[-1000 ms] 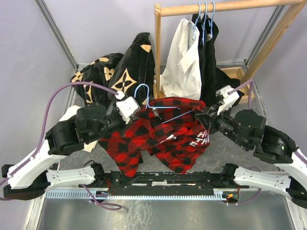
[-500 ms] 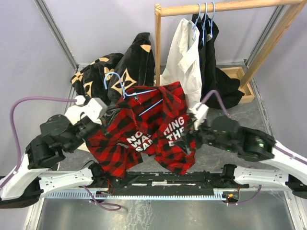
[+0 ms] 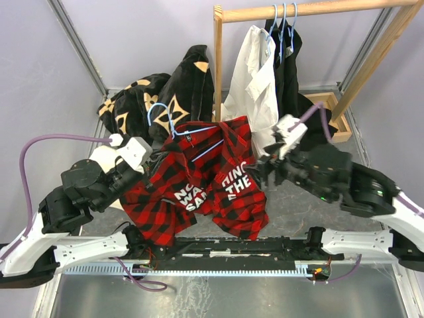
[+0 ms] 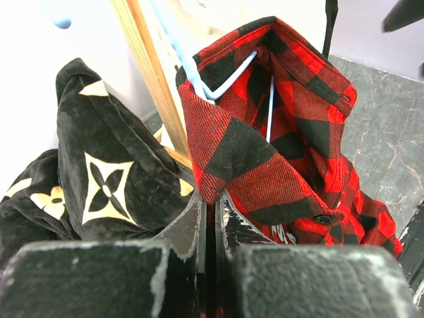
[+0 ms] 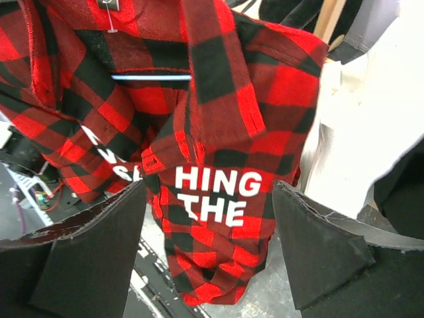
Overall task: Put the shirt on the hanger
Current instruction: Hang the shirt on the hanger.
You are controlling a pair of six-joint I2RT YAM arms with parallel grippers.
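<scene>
The red-and-black plaid shirt [image 3: 199,179] hangs in the middle, draped over the light-blue wire hanger [image 3: 161,114], whose hook sticks up at the shirt's upper left. My left gripper [image 3: 154,159] is shut on the shirt's edge by the collar. In the left wrist view the shirt [image 4: 265,165] folds over the hanger [image 4: 228,81] just beyond the shut left gripper [image 4: 211,199]. My right gripper [image 3: 260,173] stands open beside the shirt's right edge, apart from it. The right wrist view has the lettered shirt [image 5: 218,119] and a hanger wire [image 5: 149,77] beyond the open right gripper [image 5: 209,225].
A pale wooden rail [image 3: 298,10] stands at the back right with a white shirt [image 3: 255,86] and dark garments [image 3: 289,66] on blue hangers. Black fabric with tan flower motifs [image 3: 165,99] is piled at the back left. The arms' base bar [image 3: 218,248] runs under the shirt.
My right gripper has opened and let go of the shirt. The left gripper carried shirt and hanger leftward, and the shirt now hangs with more of its lettering showing.
</scene>
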